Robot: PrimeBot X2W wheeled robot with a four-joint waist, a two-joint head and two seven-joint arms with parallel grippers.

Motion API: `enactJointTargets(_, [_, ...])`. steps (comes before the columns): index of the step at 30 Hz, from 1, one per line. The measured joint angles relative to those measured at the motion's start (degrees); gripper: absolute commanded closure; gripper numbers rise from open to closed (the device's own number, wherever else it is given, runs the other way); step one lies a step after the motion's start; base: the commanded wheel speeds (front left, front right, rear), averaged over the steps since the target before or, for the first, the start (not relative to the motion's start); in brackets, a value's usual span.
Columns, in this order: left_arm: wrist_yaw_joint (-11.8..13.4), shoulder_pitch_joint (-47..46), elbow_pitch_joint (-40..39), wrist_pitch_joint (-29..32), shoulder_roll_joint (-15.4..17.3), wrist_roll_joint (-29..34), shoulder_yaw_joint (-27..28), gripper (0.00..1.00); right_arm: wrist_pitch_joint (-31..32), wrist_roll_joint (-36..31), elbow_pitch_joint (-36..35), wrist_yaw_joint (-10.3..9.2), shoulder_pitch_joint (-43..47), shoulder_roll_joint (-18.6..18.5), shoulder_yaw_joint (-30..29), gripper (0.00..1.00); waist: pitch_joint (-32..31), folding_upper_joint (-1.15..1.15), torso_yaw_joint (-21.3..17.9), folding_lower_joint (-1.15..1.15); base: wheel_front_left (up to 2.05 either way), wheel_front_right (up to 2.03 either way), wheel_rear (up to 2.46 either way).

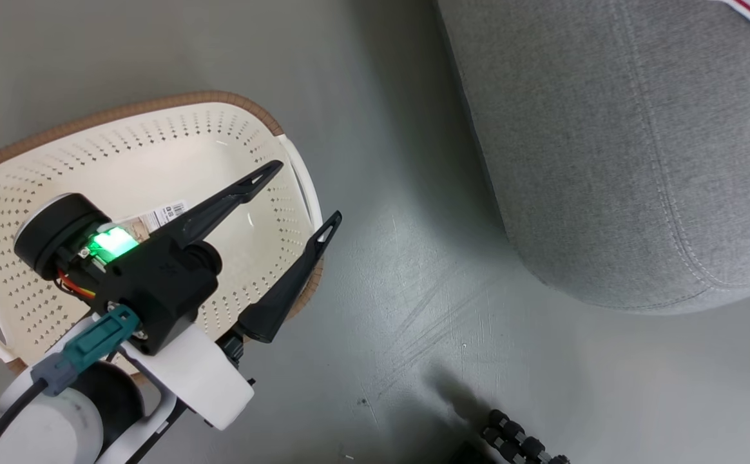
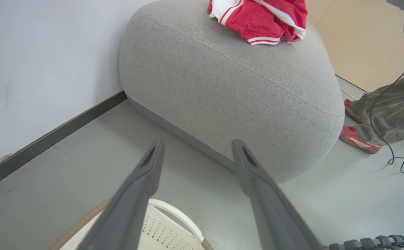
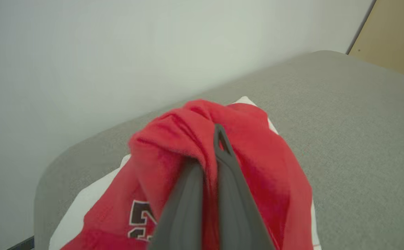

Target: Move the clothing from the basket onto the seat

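The cream basket (image 1: 156, 145) with a brown rim stands on the floor at the left, holding nothing but a paper label. My left gripper (image 1: 307, 191) hangs open over its right rim, nothing between the fingers; it is also open in the left wrist view (image 2: 196, 146), pointing at the grey seat (image 2: 229, 90). Red and white clothing (image 2: 261, 19) lies bunched on top of the seat. In the right wrist view my right gripper (image 3: 210, 146) is shut on the red clothing (image 3: 257, 156) above the seat (image 3: 361, 121). Fabric drapes over one finger.
Grey floor separates the basket from the seat (image 1: 639, 161). A white wall with a dark skirting board (image 2: 59, 133) runs behind. A person's feet in red shoes (image 2: 358, 137) stand by the seat's far side, with loose cables (image 2: 401, 159). A ribbed black part (image 1: 523, 444) lies at the lower edge.
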Motion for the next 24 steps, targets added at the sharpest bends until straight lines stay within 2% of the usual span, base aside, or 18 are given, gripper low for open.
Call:
enactJointTargets(5, [-0.33,-0.14,-0.44,0.00,0.59,0.02,0.70,0.00,2.58,-0.18,2.59,0.00,-1.96,2.30,-3.53,1.00,1.69,0.00,0.43,0.00,0.00,0.00,0.00])
enactJointTargets(13, [-1.10,-1.42,-1.01,-0.30,1.03,0.02,0.97,0.00,7.04,-1.44,3.55,0.00,-5.82,3.94,-7.06,1.00,3.78,0.00,0.80,0.00,0.00,0.00,0.00])
enactJointTargets(14, [-1.18,-1.57,-1.04,-0.35,1.12,0.03,1.05,0.00,7.56,-1.77,3.55,0.00,-5.88,4.09,-7.06,0.82,4.00,0.00,0.81,0.00,0.00,0.00,0.00])
enactJointTargets(15, [-1.54,-1.75,-1.09,-0.35,1.32,0.05,1.26,0.00,8.32,-2.34,3.56,0.00,-5.88,4.20,-6.79,0.58,4.21,0.00,0.78,0.00,0.00,0.00,0.00])
enactJointTargets(16, [-1.56,-1.82,-1.08,-0.54,1.64,0.19,1.74,0.00,8.54,-2.90,3.61,0.00,-5.88,4.61,-6.49,0.51,4.37,0.00,0.66,0.00,0.00,0.00,0.00])
enactJointTargets(18, [-1.62,-1.97,-0.69,-1.09,2.05,0.53,2.33,0.00,8.57,-4.33,3.71,0.00,-5.86,5.92,-5.75,0.04,4.41,0.00,0.19,0.00,0.00,0.00,0.00])
enactJointTargets(19, [-1.85,-2.10,-0.57,-1.11,2.08,0.53,2.38,0.00,8.65,-4.92,3.63,0.00,-5.86,6.26,-5.20,0.00,4.35,0.00,-0.04,0.00,0.00,0.00,0.00])
enactJointTargets(24, [-2.34,-2.11,0.13,-1.94,2.13,0.52,2.53,0.00,8.87,-6.97,1.55,0.00,-5.31,6.37,-4.50,0.00,3.66,0.00,-1.37,0.00,0.00,0.00,0.00])
